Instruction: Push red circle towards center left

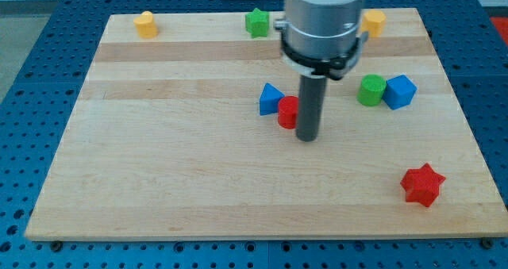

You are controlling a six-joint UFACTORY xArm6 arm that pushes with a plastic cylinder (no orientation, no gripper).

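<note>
Near the board's (159, 182) middle, my tip (307, 137) stood against the right side of the red circle (286, 112), partly hiding it. No gripper was fitted, only the bare rod. Touching the circle's left was a blue triangle (270, 99). A red star (421, 185) lay well apart, lower right.

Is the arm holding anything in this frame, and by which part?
Nothing is held. My tip only stands against the right side of the red circle block, which sits beside the blue triangular block.
</note>
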